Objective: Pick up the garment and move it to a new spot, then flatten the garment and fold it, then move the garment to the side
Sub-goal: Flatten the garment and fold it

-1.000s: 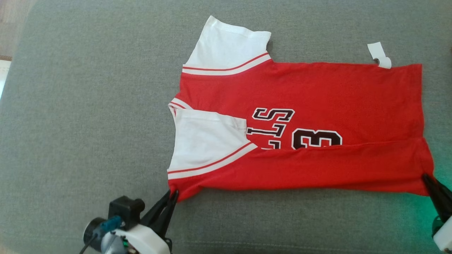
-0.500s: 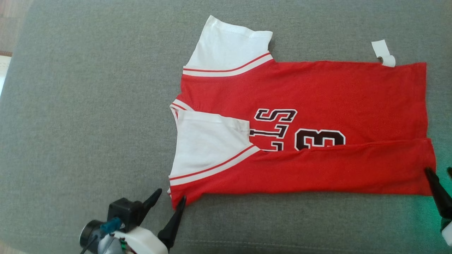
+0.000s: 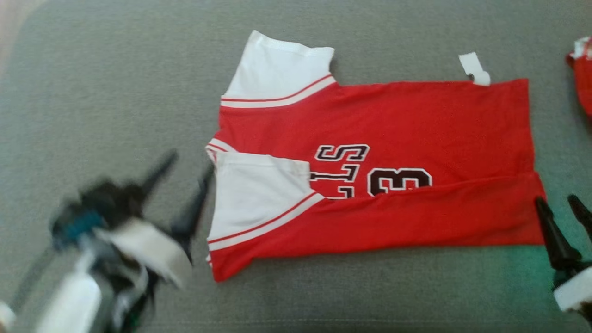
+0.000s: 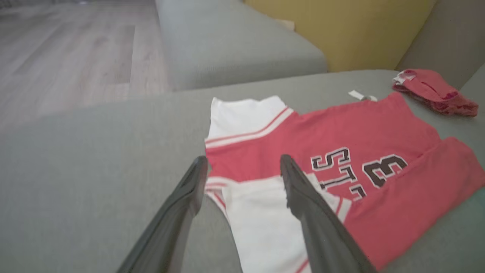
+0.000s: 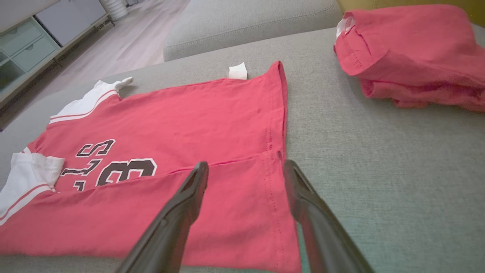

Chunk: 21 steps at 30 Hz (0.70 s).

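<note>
I see the jersey [image 3: 393, 120] lying flat in the middle of the sofa cushion [image 3: 115, 69], its near side folded inward to narrow it. My left hand [image 3: 192, 162] and right hand [image 3: 556, 200] are both spread, empty, flanking its ends.

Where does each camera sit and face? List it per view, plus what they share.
Head view: on the head, facing down at the jersey on the cushion; left gripper lower left, right gripper lower right.
Left wrist view: on the left arm, facing the sleeves; own fingers.
Right wrist view: on the right arm, facing the hem; own fingers.
Shared: the white tag.
</note>
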Motion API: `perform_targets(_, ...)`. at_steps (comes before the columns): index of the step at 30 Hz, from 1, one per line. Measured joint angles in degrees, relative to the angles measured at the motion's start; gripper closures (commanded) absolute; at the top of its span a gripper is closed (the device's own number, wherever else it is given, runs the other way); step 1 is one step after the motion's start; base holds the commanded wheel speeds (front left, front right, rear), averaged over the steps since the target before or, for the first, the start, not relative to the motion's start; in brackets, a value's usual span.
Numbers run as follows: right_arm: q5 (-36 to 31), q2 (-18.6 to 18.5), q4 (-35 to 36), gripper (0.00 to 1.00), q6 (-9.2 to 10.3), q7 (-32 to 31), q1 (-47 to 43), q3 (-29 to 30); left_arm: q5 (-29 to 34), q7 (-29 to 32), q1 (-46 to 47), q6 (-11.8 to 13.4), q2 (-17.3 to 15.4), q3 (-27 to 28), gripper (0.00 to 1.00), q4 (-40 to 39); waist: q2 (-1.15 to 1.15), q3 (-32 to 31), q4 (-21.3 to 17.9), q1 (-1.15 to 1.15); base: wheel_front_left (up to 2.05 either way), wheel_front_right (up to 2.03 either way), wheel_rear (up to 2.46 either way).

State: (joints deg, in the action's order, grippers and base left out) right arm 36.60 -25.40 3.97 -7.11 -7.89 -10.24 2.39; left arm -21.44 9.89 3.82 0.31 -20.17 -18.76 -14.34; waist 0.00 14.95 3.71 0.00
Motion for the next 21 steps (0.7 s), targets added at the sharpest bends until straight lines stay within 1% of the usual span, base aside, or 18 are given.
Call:
perform_targets(3,-0.66,0.9,0.0,0.0,0.01,0.97,2.21,-1.05,-1.43,2.45,9.28,-2.38,-1.08,1.24,0.0,1.79,0.0,1.44,-1.05,0.0,0.0,0.0,0.0)
perform_targets(8,-0.82,1.38,0.02,0.0,0.01,1.81,6.99,-3.35,-3.88,5.76,26.87,-6.2,-2.47,1.03,0.0,11.46,0.0,5.11,-2.87,0.0,0.0,0.0,0.0)
perform_targets(9,-0.82,1.38,0.02,0.0,0.01,1.81,6.99,-3.35,-3.88,5.76,26.87,-6.2,-2.47,1.03,0.0,11.46,0.0,5.11,-2.87,0.0,0.0,0.0,0.0)
perform_targets(13,-0.82,1.43,-0.09,0.0,0.0,2.34,9.84,-4.37,-5.91,9.31,38.43,-7.38,-3.23,-1.13,0.0,21.64,0.0,8.31,-4.82,0.0,0.0,0.0,0.0)
perform_targets(16,-0.81,1.43,-0.37,0.0,0.0,2.93,11.44,-5.17,-8.56,11.57,44.95,-7.44,-3.37,-3.11,0.0,29.49,0.0,10.55,-6.57,0.02,0.0,0.0,0.0)
perform_targets(18,-0.8,1.44,-0.65,0.0,0.0,3.44,12.35,-5.67,-10.31,13.17,48.05,-7.45,-3.75,-5.33,0.0,33.29,0.0,11.88,-7.79,0.02,0.0,0.0,0.0)
perform_targets(21,-0.77,1.53,-1.16,0.0,0.0,4.16,13.45,-6.46,-13.12,14.96,52.02,-7.46,-5.19,-9.14,0.0,37.84,0.0,13.87,-9.63,0.02,0.0,0.0,0.0)
